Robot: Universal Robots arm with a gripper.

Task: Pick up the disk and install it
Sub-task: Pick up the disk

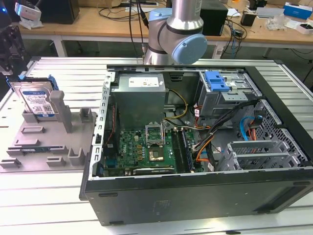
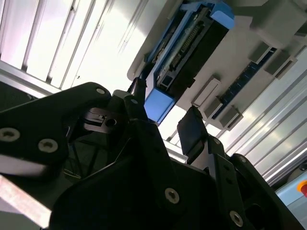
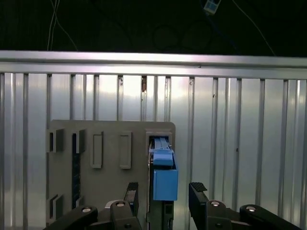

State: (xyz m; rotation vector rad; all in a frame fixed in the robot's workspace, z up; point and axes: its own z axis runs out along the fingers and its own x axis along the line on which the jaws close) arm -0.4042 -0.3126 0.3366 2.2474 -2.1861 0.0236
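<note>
**Gripper spread wide astride the disk**
Judged stiff, shock-sensitive: grip the blue carrier's sides. In the exterior view, it stands at 9 o'clock of the case.

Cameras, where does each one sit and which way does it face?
Exterior view: off the arm, raised, looking down on the table, the open computer case and the disk upright in its gray holder; the arm shows behind the case.
First wrist view: on the wrist, looking along the open gripper onto the disk's blue end.
Second wrist view: on the wrist, looking slantwise past the fingers at that end.
Shared: both wrist views show the blue end between the fingers.
</note>
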